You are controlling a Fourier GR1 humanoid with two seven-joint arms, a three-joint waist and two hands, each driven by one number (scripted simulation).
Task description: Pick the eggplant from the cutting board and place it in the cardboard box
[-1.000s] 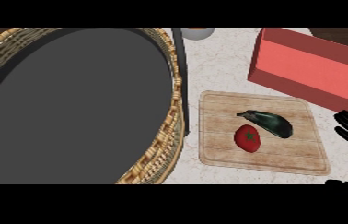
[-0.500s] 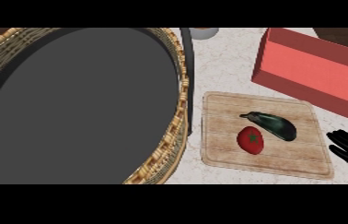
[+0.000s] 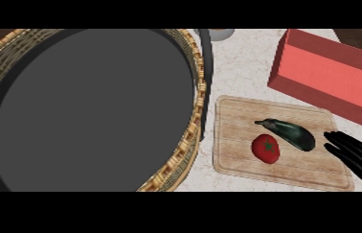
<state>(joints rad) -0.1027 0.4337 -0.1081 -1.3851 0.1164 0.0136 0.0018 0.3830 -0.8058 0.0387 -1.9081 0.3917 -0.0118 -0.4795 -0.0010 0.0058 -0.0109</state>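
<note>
We see a pale rectangular wooden cutting board (image 3: 233, 145) lying on the speckled light stone counter (image 3: 240, 69) at the lower right of the head view; on it rests the dark green-black elongated eggplant (image 3: 290, 133), lying aslant with its stem end toward the upper left and its thick end toward the lower right; just beside it, toward the lower left and perhaps touching, lies a red rounded tomato with a small green star-shaped calyx (image 3: 265, 147), also on the board.

At the right edge the black right hand (image 3: 346, 150) comes in over the board's right side; only its fingers show, stretched fairly straight and pointing toward the eggplant's thick end, released and grasping nothing; their tips lie near the eggplant, but we cannot tell whether they touch it.

Beyond the board, at the upper right, stands the salmon-red box (image 3: 318, 74), apart from the eggplant; its near corner sits close to the board's far edge.

The left of the view is filled by a large round woven wicker basket with a dark grey inside (image 3: 185, 145), its rim near the board's left edge; a small grey round vessel (image 3: 220, 33) peeks in at the top.
</note>
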